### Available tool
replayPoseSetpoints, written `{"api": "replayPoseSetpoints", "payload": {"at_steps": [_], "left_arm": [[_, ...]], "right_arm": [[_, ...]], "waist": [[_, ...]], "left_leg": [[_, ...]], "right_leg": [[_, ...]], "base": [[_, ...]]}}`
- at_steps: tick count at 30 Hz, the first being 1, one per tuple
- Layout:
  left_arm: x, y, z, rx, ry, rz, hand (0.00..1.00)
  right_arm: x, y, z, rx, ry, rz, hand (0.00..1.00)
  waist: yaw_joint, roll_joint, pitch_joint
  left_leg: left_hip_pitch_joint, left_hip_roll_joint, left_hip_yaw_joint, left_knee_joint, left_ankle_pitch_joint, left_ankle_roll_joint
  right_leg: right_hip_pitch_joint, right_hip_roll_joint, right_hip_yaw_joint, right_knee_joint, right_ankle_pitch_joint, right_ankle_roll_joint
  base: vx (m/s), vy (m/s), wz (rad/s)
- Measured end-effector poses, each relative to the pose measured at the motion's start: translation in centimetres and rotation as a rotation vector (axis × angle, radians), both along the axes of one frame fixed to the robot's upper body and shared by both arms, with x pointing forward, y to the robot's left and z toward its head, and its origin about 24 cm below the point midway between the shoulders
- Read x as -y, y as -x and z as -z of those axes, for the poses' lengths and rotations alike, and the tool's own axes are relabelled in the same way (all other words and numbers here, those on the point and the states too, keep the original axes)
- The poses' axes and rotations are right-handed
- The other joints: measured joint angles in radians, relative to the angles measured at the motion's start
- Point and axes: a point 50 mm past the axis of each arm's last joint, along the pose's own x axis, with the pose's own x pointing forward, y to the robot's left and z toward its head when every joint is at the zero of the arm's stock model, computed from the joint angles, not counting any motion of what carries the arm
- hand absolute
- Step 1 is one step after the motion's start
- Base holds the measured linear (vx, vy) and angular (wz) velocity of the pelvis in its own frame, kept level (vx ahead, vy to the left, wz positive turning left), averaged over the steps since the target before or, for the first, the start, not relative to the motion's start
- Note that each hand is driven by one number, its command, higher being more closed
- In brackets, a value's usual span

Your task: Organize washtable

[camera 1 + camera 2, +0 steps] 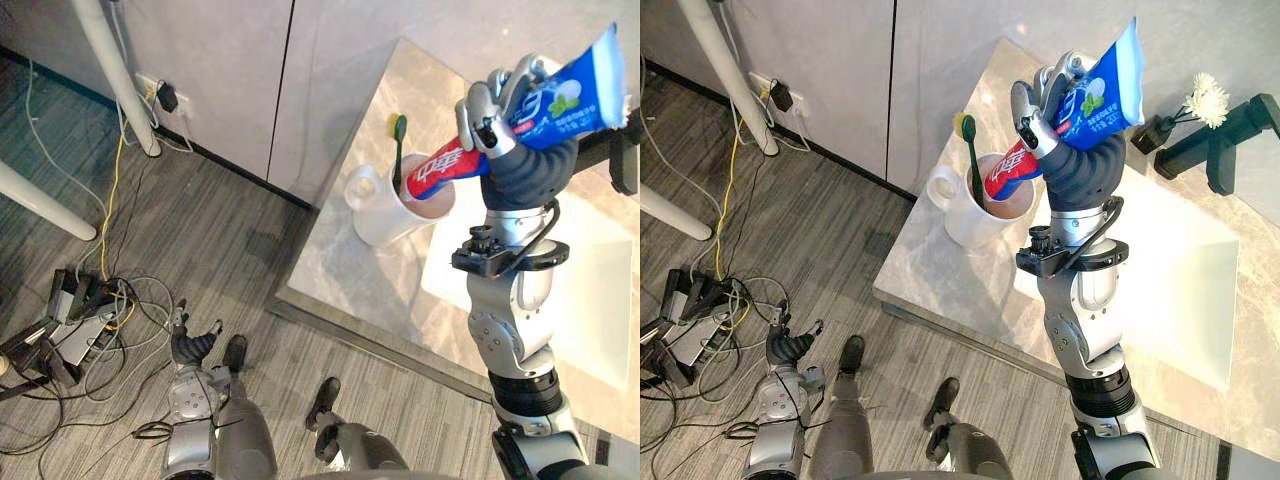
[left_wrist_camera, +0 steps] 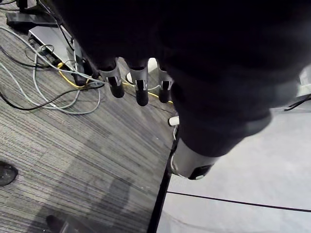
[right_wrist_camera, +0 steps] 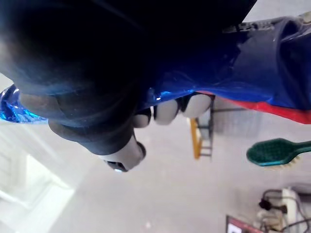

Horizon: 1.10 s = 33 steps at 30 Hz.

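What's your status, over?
Right hand shut on toothpaste tube, red end at mouth of white mug. Left hand open, low over floor. Green toothbrush in mug.

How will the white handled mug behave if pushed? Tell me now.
The white handled mug looks wide and squat, so it would probably slide rather than tip. It stands near the edge of the marble washtable, so a hard shove might send it off; it looks ceramic, likely breakable. The green toothbrush leaning inside may shift.

Glossy plastic toothpaste tube (image 1: 1102, 95), polished marble-look washtable (image 1: 945, 280)
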Motion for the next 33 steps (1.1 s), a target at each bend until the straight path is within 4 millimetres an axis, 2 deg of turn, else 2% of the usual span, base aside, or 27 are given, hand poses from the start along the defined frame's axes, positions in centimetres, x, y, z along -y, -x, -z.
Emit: {"api": "replayPoseSetpoints", "payload": {"at_steps": [21, 33], "left_arm": [[-0.05, 0.00, -0.05, 0.012, 0.015, -0.005, 0.00], [-0.05, -0.04, -0.08, 0.013, 0.014, -0.002, 0.00]], "right_arm": [[-0.08, 0.02, -0.51, 0.020, -0.004, 0.000, 1.00], [-0.15, -0.15, -0.39, 0.011, 0.020, 0.015, 1.00]], "waist": [[-0.001, 0.000, 0.002], [-0.002, -0.001, 0.033]], "left_leg": [[-0.022, -0.011, -0.009, 0.005, 0.006, 0.001], [-0.033, -0.012, -0.014, 0.005, 0.001, 0.001]], "right_leg": [[-0.016, -0.009, -0.002, -0.002, 0.000, 0.000], [-0.023, -0.008, -0.007, -0.002, 0.000, 0.000]], "base": [[0.01, 0.001, 0.01], [0.00, 0.000, 0.00]]}}
